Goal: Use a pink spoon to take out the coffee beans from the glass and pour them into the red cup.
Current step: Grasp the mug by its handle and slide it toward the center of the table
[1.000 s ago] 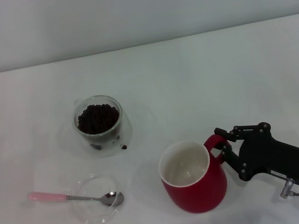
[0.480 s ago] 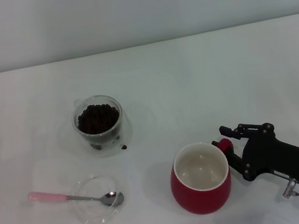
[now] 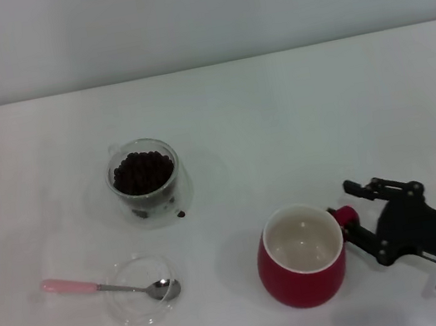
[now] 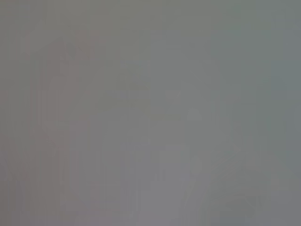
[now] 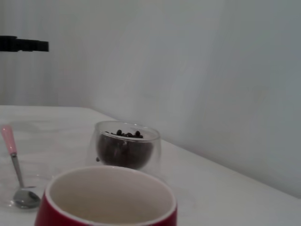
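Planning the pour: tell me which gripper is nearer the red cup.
Right. The right gripper is at the red cup, around its handle, on the cup's right side. The left gripper appears only at the right wrist view's left edge.

head high, right wrist low behind red cup [image 5: 106, 197]

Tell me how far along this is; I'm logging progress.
Scooping hasn't begun: the coffee beans fill the glass, the red cup is empty, and the pink spoon lies untouched across a glass dish. The right pincer is at the cup's handle. All scooping and pouring remain.
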You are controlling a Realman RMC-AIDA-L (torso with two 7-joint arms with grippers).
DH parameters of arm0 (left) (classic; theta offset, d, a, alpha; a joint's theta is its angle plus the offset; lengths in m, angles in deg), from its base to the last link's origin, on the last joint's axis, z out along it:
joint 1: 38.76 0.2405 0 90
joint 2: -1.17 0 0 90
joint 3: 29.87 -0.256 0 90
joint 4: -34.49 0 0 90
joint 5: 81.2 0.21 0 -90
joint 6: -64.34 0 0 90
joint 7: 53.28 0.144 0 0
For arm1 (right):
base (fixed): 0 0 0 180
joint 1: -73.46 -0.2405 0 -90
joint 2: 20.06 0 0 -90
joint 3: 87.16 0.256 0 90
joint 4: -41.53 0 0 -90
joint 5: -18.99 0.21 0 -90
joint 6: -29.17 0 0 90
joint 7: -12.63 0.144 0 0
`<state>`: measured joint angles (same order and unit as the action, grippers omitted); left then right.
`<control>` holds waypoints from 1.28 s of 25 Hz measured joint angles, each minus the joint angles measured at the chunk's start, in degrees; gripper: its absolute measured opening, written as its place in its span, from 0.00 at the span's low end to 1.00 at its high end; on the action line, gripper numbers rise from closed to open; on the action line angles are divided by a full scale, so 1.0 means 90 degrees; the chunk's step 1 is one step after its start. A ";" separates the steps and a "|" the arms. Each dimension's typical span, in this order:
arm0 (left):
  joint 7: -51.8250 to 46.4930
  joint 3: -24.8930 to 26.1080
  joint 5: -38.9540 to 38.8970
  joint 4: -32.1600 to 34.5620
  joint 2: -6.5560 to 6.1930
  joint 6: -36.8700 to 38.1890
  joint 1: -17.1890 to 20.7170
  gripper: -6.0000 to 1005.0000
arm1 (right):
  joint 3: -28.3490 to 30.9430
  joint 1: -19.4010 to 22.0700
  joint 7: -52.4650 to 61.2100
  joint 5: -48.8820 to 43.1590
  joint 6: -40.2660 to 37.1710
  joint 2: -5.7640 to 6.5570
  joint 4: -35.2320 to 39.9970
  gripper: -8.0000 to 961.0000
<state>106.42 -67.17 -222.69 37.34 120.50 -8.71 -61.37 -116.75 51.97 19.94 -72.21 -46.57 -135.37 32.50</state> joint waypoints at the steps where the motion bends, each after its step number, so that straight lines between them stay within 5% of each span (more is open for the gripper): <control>1: 0.0000 -0.0006 -0.0003 0.0009 -0.0004 0.0001 0.0001 0.77 | 0.0014 0.0046 0.0008 0.0006 -0.0042 0.0001 0.0033 0.38; 6: 0.0000 -0.0016 -0.0003 0.0032 -0.0009 0.0012 0.0003 0.77 | 0.0075 0.0303 0.0024 0.0017 -0.0307 0.0024 0.0169 0.40; 9: 0.0000 -0.0015 -0.0004 0.0039 -0.0017 0.0013 -0.0001 0.77 | 0.0047 0.0410 0.0025 0.0017 -0.0365 0.0031 0.0189 0.50; 24: 0.0000 -0.0026 0.0006 0.0011 -0.0006 0.0012 -0.0014 0.77 | -0.0012 0.0536 0.0012 -0.0051 -0.0403 0.0029 0.0252 0.57; 32: 0.0000 -0.0026 0.0017 -0.0001 -0.0006 0.0011 0.0003 0.77 | -0.0013 0.0724 -0.0007 -0.0064 -0.0430 0.0036 0.0267 0.74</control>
<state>106.42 -67.40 -222.54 37.33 120.44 -8.61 -61.34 -116.87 58.48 19.88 -72.78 -50.44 -135.04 34.91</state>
